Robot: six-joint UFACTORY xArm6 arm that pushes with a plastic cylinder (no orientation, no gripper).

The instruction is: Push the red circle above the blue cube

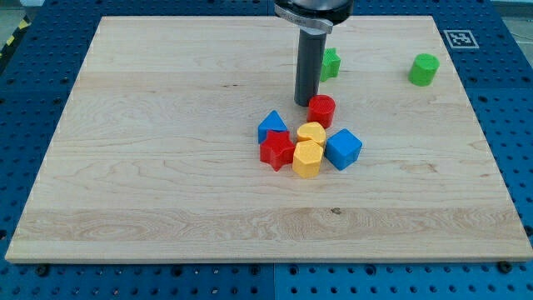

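The red circle, a short red cylinder, stands near the board's middle, just above and a little left of the blue cube. My tip is at the red circle's upper left, touching or almost touching it. The rod rises from there to the view's top.
A cluster sits below the tip: a blue triangular block, a red star, a yellow heart-like block and a yellow hexagonal block. A green block is partly behind the rod. A green cylinder stands at upper right. The wooden board lies on a blue pegboard.
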